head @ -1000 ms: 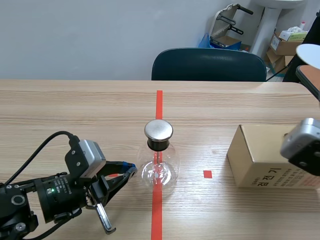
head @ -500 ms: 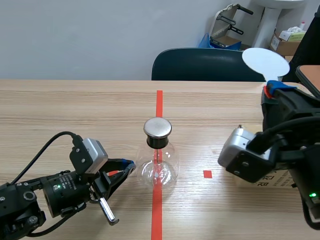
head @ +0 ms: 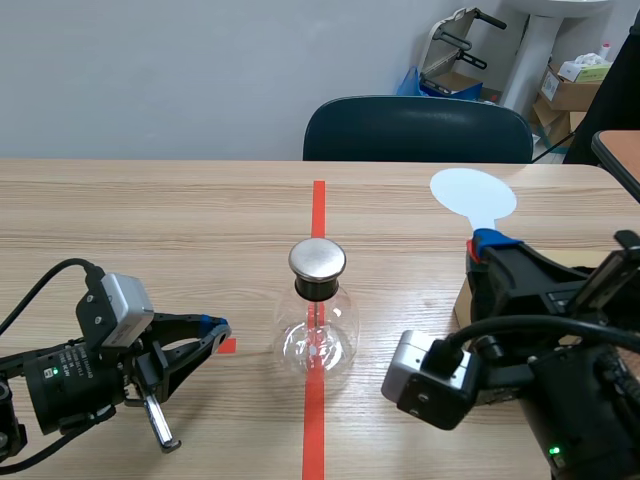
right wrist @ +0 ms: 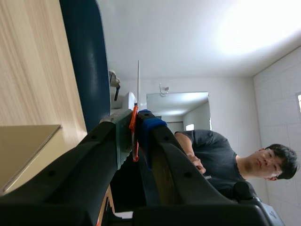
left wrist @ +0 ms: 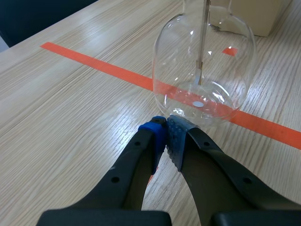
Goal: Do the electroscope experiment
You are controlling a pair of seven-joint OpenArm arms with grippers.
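electroscope (head: 317,318) on tape line (head: 318,205), white disc (head: 472,194) in right claw (head: 488,246), box (left wrist: 270,16) beside

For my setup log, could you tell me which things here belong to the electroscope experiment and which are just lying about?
In the job: glass electroscope flask; white disc in the right gripper.
Lying about: cardboard box; dark chair.

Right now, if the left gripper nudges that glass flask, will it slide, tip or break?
The flask looks like thin clear glass, so probably fragile and slick. Its wide bulb sits low, so a low nudge from the left gripper would likely slide it. The metal cap on the narrow neck may make a high push tip it.
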